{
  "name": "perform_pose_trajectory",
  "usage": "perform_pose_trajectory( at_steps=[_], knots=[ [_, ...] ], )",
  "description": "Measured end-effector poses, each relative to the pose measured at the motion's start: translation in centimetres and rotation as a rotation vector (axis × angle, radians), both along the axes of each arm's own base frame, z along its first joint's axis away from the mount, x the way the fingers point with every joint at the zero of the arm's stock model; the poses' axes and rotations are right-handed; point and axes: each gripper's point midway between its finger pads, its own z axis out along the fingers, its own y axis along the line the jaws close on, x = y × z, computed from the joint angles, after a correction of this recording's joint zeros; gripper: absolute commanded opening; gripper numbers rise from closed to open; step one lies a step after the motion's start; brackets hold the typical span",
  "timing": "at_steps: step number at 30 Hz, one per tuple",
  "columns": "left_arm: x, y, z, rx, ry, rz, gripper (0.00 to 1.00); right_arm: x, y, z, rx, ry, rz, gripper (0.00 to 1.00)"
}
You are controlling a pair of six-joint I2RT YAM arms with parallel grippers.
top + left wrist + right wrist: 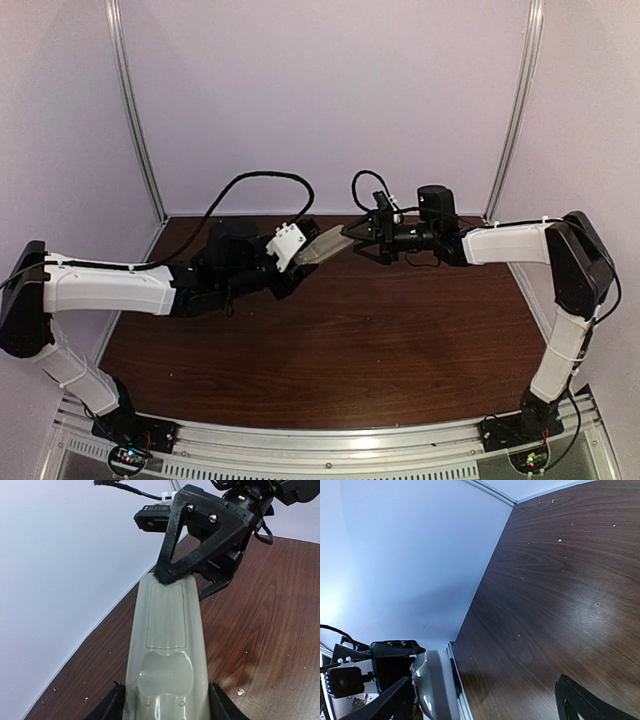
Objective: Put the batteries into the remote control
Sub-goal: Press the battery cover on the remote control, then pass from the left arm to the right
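You are holding the remote control (167,645) off the table (330,350) near the upper centre of the overhead view, its plain grey-beige back facing up. Your left gripper (167,700) is pinching it by the near end, and both pads are showing at the bottom edge of the left wrist view on either side of the body. Your right gripper (482,705) is standing spread wide. One of its fingers (205,510) is coming down from the top of the left wrist view and its tip is touching the far end of the remote, right at the top edge of the door panel (166,615). That panel is looking seated, with its seam closed all round. By my reading you are working the battery door with that fingertip, but whether you are starting to slide it off or seating it after loading, I cannot tell. If you are opening it, the next move is calling for a steady push along the remote's length while the left grip is bracing against it. Counting: one remote, two grippers, one door panel on the remote, and no batteries showing in any view, neither on the table nor in a grip.
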Motion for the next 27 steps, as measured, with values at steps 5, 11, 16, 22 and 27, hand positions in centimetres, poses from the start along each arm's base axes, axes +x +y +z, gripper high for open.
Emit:
perform_pose_trajectory(
  at_steps=[5, 11, 16, 22, 27],
  knots=[
    [0.3, -0.1, -1.6, 0.006, 0.021, 0.004, 0.00, 1.9, -3.8, 0.3, -0.137, -0.084, -0.083, 1.00],
    [0.3, -0.5, -8.4, 0.083, 0.144, 0.013, 0.00, 2.7, -7.7, 2.1, -0.386, -0.271, -0.179, 1.00],
    [0.3, -0.6, -13.1, 0.134, 0.228, 0.031, 0.00, 1.6, -10.0, 2.9, -0.496, -0.365, -0.236, 1.00],
    [0.0, -0.7, -16.0, 0.143, 0.296, 0.036, 0.00, 1.1, -11.6, 1.9, -0.587, -0.418, -0.262, 1.00],
    [-0.7, -2.0, -15.5, 0.029, 0.428, -0.051, 0.00, -1.6, -12.2, 0.1, -0.703, -0.651, -0.169, 1.00]
  ],
)
